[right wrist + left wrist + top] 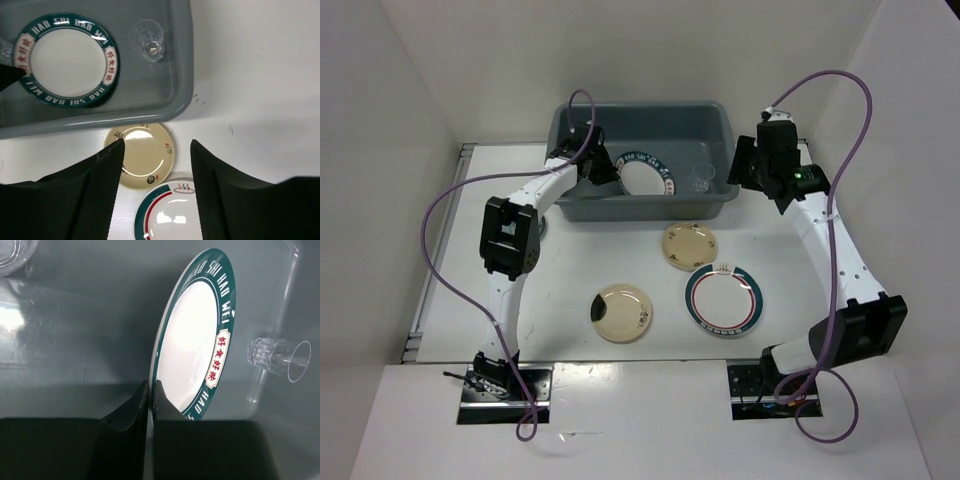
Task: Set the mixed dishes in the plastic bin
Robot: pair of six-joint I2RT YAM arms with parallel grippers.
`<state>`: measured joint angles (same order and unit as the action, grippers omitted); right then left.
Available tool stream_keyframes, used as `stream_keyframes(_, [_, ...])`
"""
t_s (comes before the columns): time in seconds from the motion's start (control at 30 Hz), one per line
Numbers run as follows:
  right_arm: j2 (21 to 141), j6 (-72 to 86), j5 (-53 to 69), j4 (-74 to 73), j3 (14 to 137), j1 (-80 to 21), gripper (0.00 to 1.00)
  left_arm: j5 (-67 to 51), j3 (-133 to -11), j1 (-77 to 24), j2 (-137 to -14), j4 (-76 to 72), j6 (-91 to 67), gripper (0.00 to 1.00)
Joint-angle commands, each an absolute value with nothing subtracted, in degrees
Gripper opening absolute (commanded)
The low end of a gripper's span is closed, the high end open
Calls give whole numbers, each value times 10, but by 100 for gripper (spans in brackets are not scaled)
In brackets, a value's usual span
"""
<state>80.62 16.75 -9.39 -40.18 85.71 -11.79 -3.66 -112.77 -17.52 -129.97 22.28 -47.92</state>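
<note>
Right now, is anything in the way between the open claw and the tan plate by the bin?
No, nothing visible. The right gripper hangs open, and the tan plate shows clear between its fingers. The left gripper holds the green-rimmed plate inside the bin, well away.

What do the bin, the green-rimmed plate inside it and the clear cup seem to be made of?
The bin looks like semi-gloss grey-blue plastic: rounded moulded corners, soft light patches inside. The green-rimmed plate is glossy white with printed lettering: melamine or glazed ceramic, unclear which. The clear cup is transparent with a thick base: glass or hard plastic.
</note>
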Motion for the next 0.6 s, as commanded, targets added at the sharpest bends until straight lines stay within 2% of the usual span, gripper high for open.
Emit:
stream_keyframes(0.0, [820,155,-122,-381,844,-120,62,-35,-1157,-175,-1296,197,-469,9])
stream_keyframes(0.07, [827,149,-128,-375,837,-120,65,-30,-1157,-175,-1296,191,-454,21])
stream_keyframes(0.1, [827,149,-128,-375,837,-120,65,-30,-1157,-175,-1296,191,-454,35])
stream_keyframes(0.17, [827,132,-128,-369,821,-115,73,-30,-1163,-175,-1288,191,-439,49])
stream_keyframes(0.2, [822,127,-128,-364,815,-115,73,-30,-1172,-175,-1283,191,-439,54])
stream_keyframes(0.23, [822,121,-134,-364,807,-115,75,-35,-1186,-175,-1275,191,-430,65])
stream_keyframes(0.33, [809,121,-124,-370,800,-92,75,-56,-1205,-175,-1251,196,-408,88])
stream_keyframes(0.37, [809,121,-118,-376,793,-84,75,-81,-1220,-175,-1245,196,-400,100])
stream_keyframes(0.47, [816,136,-105,-396,774,-59,75,-132,-1225,-175,-1202,202,-356,100])
stream_keyframes(0.57, [846,143,-99,-429,774,-38,76,-184,-1153,-175,-1129,193,-306,100])
